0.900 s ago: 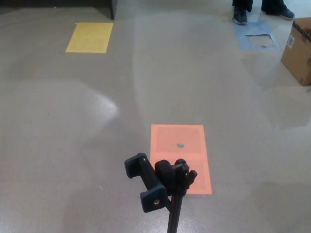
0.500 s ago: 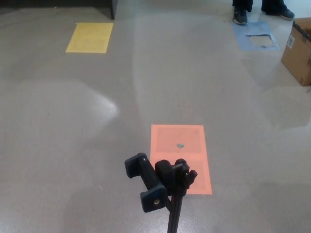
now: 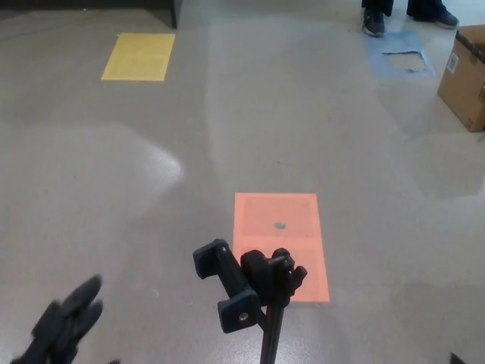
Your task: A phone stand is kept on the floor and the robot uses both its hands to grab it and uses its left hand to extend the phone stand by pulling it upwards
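Observation:
The black phone stand (image 3: 258,292) rises from the bottom edge in the head view, its clamp head tilted in front of an orange floor patch (image 3: 280,243). Its pole (image 3: 271,341) runs down out of the picture. My left hand (image 3: 64,324) shows at the lower left, well to the left of the stand and apart from it, fingers spread and holding nothing. A small dark bit at the bottom right corner is a fingertip of my right hand; the rest of the hand does not show.
A yellow floor patch (image 3: 139,56) lies at the far left, a blue patch (image 3: 398,54) at the far right. A cardboard box (image 3: 465,77) stands at the right edge. A person's shoes (image 3: 374,23) are at the top right.
My left hand has come into view at the lower left, fingers apart. The stand has not moved; the picture has shifted very slightly.

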### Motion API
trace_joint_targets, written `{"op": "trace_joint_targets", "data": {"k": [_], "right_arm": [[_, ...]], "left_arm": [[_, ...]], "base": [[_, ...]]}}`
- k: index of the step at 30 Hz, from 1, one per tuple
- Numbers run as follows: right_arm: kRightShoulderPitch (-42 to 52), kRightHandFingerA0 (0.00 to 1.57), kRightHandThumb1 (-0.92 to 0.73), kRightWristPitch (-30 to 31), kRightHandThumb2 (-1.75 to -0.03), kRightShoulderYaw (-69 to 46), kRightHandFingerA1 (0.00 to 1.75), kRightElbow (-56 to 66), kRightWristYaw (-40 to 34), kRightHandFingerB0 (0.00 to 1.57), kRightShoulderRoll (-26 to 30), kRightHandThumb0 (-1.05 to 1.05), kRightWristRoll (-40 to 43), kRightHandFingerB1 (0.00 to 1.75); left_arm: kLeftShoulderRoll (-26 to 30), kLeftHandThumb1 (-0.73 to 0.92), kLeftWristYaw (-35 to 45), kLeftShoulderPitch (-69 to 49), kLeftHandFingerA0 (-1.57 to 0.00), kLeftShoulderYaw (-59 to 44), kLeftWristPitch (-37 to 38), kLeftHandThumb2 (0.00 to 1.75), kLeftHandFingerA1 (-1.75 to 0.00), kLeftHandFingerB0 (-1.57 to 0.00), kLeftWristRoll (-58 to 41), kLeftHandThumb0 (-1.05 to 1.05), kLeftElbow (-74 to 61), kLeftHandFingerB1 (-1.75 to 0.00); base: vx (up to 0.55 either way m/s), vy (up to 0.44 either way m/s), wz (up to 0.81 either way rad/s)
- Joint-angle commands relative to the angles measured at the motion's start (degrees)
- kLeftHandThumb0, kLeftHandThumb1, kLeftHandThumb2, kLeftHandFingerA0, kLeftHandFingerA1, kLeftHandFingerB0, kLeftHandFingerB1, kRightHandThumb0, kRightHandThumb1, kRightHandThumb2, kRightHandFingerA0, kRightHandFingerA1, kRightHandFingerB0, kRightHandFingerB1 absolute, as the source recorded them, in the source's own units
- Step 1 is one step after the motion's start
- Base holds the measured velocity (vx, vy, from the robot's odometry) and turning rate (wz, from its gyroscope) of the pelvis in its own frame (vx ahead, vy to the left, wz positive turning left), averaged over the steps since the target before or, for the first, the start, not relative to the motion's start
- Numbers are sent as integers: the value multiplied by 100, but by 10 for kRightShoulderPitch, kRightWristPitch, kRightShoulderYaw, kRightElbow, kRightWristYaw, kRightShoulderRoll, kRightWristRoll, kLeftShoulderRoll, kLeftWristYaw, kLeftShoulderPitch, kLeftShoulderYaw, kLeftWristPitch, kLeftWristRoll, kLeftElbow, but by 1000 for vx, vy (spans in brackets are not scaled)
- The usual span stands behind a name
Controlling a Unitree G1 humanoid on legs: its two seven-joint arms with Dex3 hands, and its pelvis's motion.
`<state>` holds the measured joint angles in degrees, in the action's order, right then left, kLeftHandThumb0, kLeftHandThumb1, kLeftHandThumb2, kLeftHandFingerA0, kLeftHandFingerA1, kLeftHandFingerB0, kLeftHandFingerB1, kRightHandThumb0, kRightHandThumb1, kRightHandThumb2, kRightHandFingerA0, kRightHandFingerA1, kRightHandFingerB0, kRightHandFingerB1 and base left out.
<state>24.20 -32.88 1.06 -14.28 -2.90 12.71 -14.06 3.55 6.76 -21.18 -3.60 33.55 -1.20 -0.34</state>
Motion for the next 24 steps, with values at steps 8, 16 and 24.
{"op": "trace_joint_targets", "data": {"k": [8,16,24], "right_arm": [[-127,1,-61,62,-104,78,19,-11,-60,0,-30,-94,-136,11],[-161,1,-59,75,-103,101,24,-31,-70,0,-53,-93,-139,9],[-178,10,-59,65,-103,116,33,-54,-101,0,-58,-92,-156,8]], "left_arm": [[4,84,-51,101,-15,61,48,66,-27,-14,207,-90,-44,-27],[-1,65,-49,118,-6,88,16,107,-41,0,221,-87,-66,-38],[20,67,-62,117,-4,97,44,107,-38,-3,227,-88,-35,-34]], "base": [[0,0,0],[0,0,0],[0,0,0]]}}
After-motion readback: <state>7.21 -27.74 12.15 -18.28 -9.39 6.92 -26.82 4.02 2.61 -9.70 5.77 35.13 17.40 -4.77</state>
